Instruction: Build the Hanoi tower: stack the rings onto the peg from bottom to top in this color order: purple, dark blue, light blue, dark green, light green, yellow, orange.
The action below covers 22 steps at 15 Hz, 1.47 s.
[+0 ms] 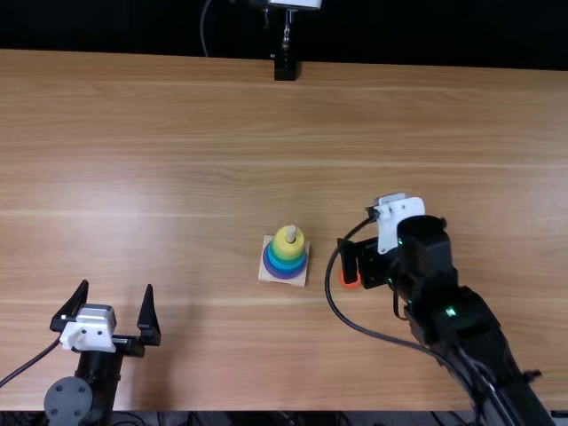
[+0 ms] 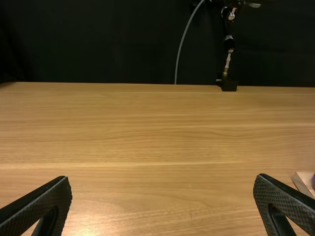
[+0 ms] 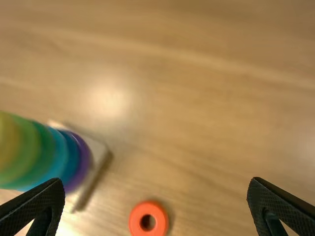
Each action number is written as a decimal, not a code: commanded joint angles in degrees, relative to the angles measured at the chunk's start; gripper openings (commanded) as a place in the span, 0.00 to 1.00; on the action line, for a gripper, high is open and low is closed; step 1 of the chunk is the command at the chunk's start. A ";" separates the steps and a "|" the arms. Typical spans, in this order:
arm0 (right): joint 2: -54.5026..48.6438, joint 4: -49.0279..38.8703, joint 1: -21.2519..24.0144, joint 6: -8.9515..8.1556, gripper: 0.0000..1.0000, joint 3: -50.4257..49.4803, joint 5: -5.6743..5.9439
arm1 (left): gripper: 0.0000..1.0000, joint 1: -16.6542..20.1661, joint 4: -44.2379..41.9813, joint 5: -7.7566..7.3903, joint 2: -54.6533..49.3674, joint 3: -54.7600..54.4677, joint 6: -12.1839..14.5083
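Note:
The stacked rings (image 1: 285, 252) sit on the peg's square wooden base (image 1: 294, 280), purple lowest, then blues and greens, with yellow on top and the peg tip above it. Right of the base, the orange ring (image 1: 351, 280) lies flat on the table, partly covered by my right gripper (image 1: 359, 263). In the right wrist view the orange ring (image 3: 148, 219) is below and between the spread fingers of my right gripper (image 3: 156, 206), touching neither; the stack (image 3: 44, 152) stands to one side. My left gripper (image 1: 105, 311), also (image 2: 162, 204) in its wrist view, stands open over the table's near left with nothing between its fingers.
The wooden table (image 1: 177, 133) stretches around the stack. At its far edge stands a black foot (image 1: 285, 69) of a metal stand. A black cable (image 1: 382, 335) loops from the right arm, close to the tower base's right side.

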<state>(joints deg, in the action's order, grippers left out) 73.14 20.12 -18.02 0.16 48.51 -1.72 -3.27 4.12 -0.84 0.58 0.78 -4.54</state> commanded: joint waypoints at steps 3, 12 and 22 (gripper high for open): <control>8.95 5.26 -0.44 4.90 1.00 4.84 -0.29 | 1.00 0.63 2.42 -0.11 -0.58 -0.78 0.53; 18.09 5.68 -0.52 5.85 1.00 4.66 -0.18 | 1.00 0.63 2.42 -0.11 -0.58 -0.78 0.53; 21.43 6.52 -0.70 9.86 1.00 4.31 -0.18 | 1.00 0.63 2.42 -0.11 -0.58 -0.78 0.53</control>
<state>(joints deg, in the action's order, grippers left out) 93.86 26.63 -18.02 8.67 51.77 -1.72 -3.27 4.12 -0.84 0.58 0.80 -4.51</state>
